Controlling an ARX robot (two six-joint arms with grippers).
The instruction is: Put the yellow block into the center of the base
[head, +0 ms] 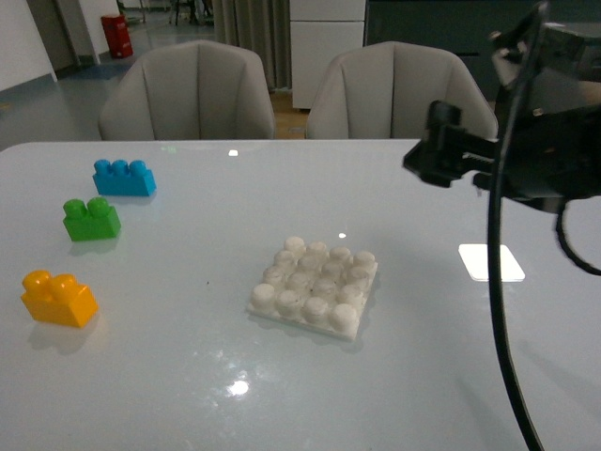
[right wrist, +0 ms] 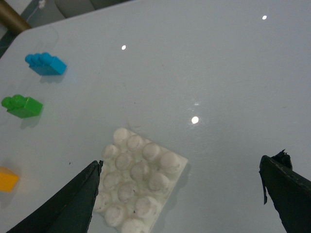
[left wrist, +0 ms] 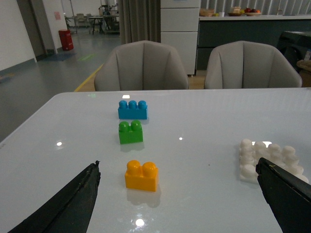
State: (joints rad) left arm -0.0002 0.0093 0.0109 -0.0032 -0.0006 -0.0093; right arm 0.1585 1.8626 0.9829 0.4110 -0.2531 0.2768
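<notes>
The small two-stud yellow-orange plastic brick [head: 59, 299] sits at the near left of the glossy white bench [head: 169, 376], well apart from the square white studded plastic base [head: 315, 287] at centre. The left tool [left wrist: 177, 167] gapes wide, pointing level across the bench toward the brick. The right tool [right wrist: 181, 162] is also spread wide and tilts down over the base, with the right arm [head: 526, 160] raised above the bench's right side.

Even overhead light; small glare spots on glossy table [head: 141, 395]; soft faint shadows; front view slightly hazy.
</notes>
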